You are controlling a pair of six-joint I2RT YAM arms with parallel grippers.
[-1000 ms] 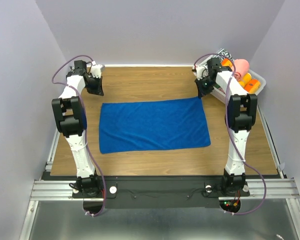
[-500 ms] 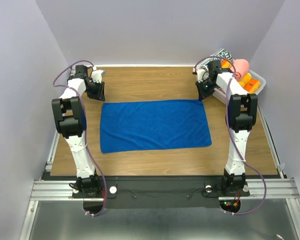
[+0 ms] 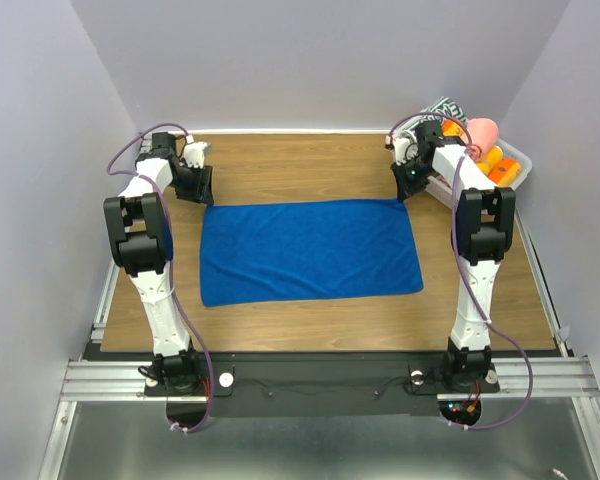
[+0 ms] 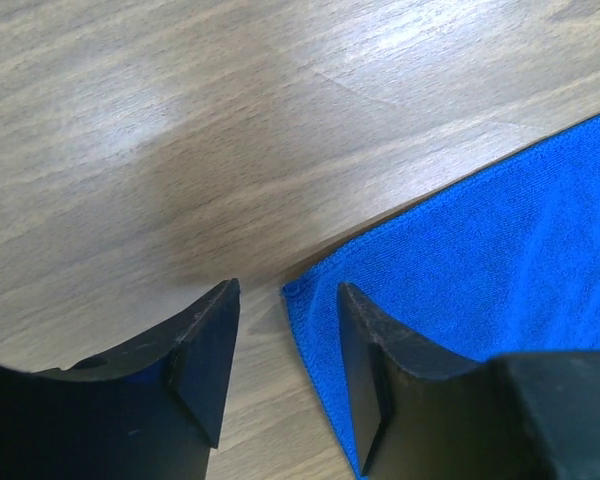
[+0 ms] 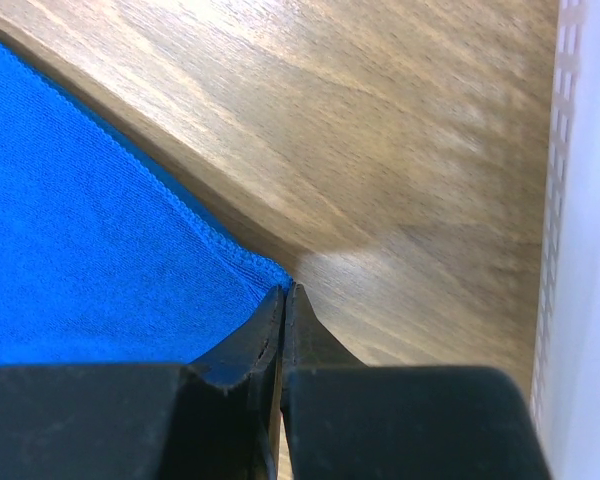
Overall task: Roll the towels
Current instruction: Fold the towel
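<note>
Blue towel point(image 3: 310, 250) lies flat, spread at the centre of the table point(image 3: 280, 160). Bin point(image 3: 521, 157) at far right, just beside the right arm, holds pink towel point(image 3: 482, 131) and orange rolls point(image 3: 496, 163). Left gripper point(image 4: 286, 290): fingers spread, straddling the towel's far left corner. Right gripper point(image 5: 285, 292): fingers pressed together, tips at the far right corner; whether cloth is caught cannot be told.

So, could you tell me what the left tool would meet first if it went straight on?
Probably the left tool would meet the blue towel at its far-left corner, lying between the open fingers on the table; height is unclear.
</note>
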